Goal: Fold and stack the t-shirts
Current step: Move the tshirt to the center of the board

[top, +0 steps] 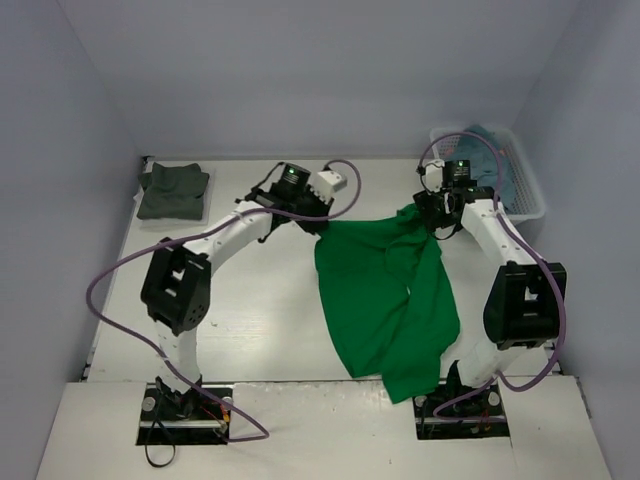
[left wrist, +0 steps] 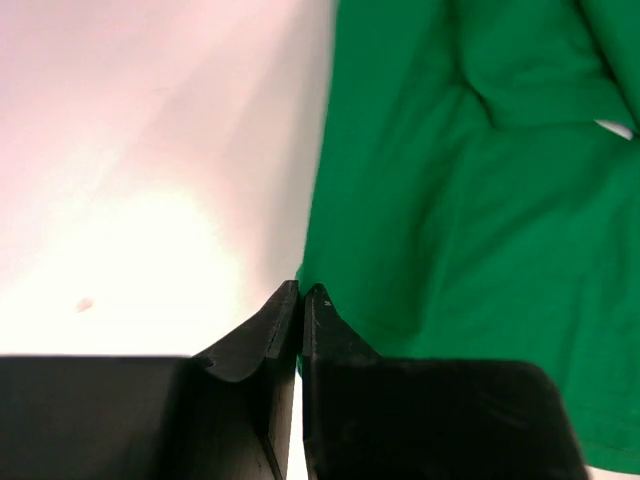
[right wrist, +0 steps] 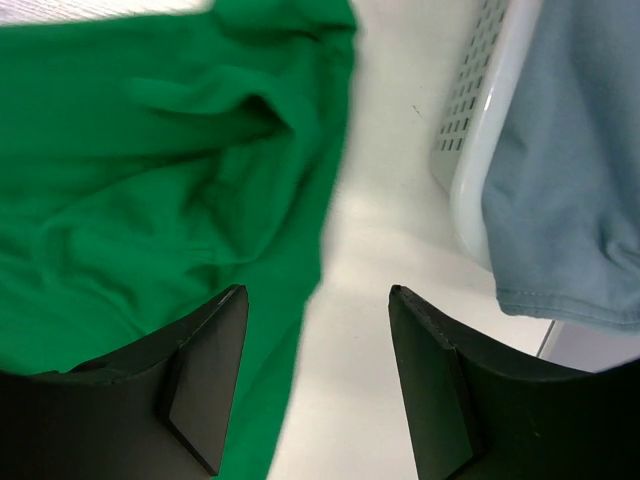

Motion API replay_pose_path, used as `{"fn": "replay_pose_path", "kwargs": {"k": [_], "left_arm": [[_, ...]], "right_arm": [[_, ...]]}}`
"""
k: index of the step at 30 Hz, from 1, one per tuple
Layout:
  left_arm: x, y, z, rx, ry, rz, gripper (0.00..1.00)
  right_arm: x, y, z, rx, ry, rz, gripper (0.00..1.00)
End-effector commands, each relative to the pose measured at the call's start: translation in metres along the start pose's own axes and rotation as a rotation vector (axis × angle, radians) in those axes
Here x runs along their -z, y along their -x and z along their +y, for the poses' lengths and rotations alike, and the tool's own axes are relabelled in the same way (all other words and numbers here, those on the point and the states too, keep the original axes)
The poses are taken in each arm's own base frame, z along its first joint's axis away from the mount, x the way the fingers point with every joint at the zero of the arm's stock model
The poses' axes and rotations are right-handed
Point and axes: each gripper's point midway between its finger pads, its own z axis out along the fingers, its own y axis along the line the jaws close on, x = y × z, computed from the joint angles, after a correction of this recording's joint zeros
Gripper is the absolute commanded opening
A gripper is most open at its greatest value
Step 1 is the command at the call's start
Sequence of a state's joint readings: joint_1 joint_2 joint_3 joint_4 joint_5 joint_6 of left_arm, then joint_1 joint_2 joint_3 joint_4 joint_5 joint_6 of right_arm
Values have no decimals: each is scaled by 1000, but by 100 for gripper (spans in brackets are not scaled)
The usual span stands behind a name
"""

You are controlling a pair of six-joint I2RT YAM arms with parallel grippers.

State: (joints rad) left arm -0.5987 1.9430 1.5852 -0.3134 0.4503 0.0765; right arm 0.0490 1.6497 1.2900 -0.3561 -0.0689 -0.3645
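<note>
Green shirt lies crumpled on table btwn the arms; L gripper has its fingers pressed together right at the shirt's far-left edge, can't tell if any cloth is nipped. R gripper hangs w/ jaws spread, nothing in them, over the shirt's far-right edge, near basket w/ blue shirt draped over its rim. Dark shirt sits folded at far-left corner.
</note>
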Motion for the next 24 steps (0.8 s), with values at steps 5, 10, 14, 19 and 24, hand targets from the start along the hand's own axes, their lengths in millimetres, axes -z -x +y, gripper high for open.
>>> {"fn": "replay_pose_path", "kwargs": {"k": [5,10,14,19,24], "left_arm": [[79,45,38,4,101,-181,0],[103,42,61,18,159,-184,0],[111,30,70,49,162,-167,0],[111,17,68,55,147,-143,0],[109,-2,73,77,130,-108,0]], "right_arm": [[2,25,19,64,-5,-39,56],[-10,31,45,113,54,-25,56],[-8,38,97,155,245,-47,56],[-5,35,176,297,382,-38,54],[-2,47,213,361,374,-79,54]]}}
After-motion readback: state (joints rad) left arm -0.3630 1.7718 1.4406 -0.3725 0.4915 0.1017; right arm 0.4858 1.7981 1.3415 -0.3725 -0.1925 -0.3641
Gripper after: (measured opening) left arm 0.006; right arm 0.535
